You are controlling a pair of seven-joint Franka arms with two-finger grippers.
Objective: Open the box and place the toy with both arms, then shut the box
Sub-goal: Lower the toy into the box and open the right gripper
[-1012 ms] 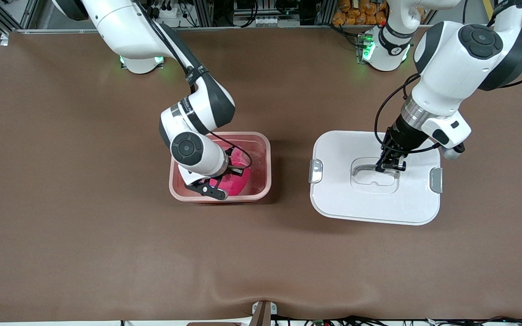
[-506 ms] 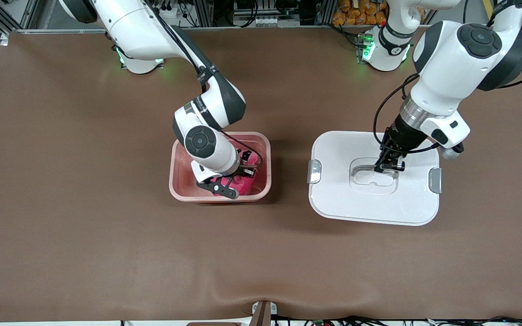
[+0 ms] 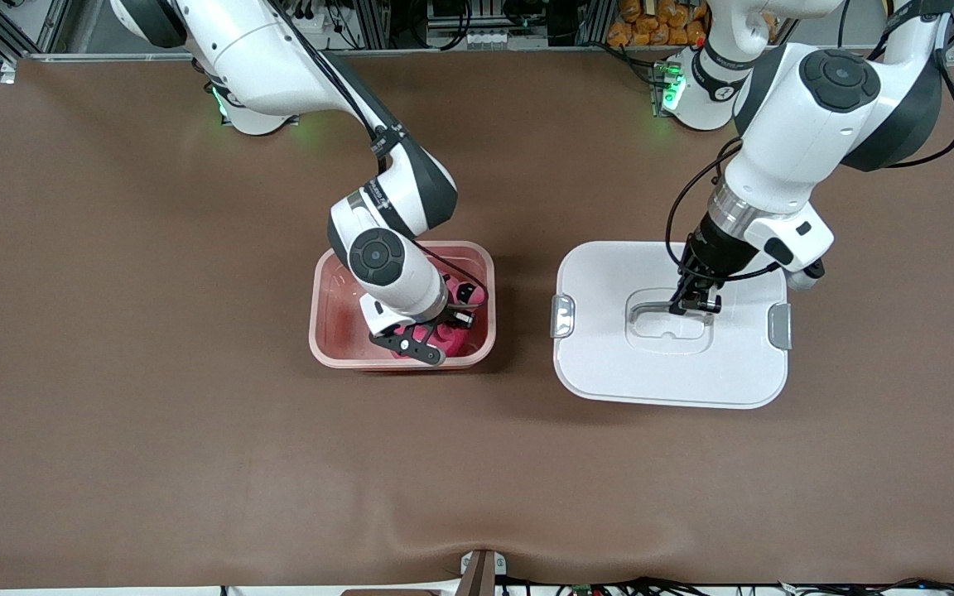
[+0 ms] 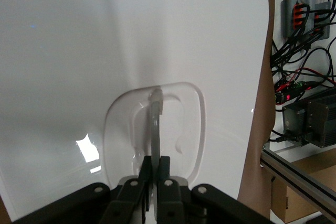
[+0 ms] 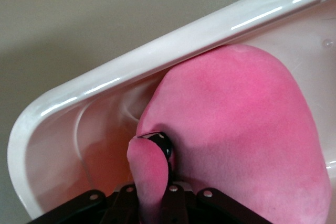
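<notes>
The translucent pink box (image 3: 336, 285) stands open near the table's middle. The hot-pink plush toy (image 3: 431, 339) is inside it, in the corner toward the left arm's end and nearer the front camera; the right wrist view shows the toy (image 5: 247, 129) against the box wall (image 5: 157, 56). My right gripper (image 3: 436, 327) is down in the box, shut on a fold of the toy. The white lid (image 3: 609, 364) with grey side clips (image 3: 561, 316) lies toward the left arm's end. My left gripper (image 3: 695, 302) is shut on the lid's clear handle (image 4: 156, 124).
The brown table mat (image 3: 154, 430) spreads all round. Cables and an aluminium frame (image 4: 299, 177) show past the table edge in the left wrist view. The robots' bases with green lights (image 3: 672, 91) stand along the table's edge farthest from the front camera.
My right gripper has carried the toy across the box toward the left arm's end and lower. My left gripper has shifted the lid toward the box.
</notes>
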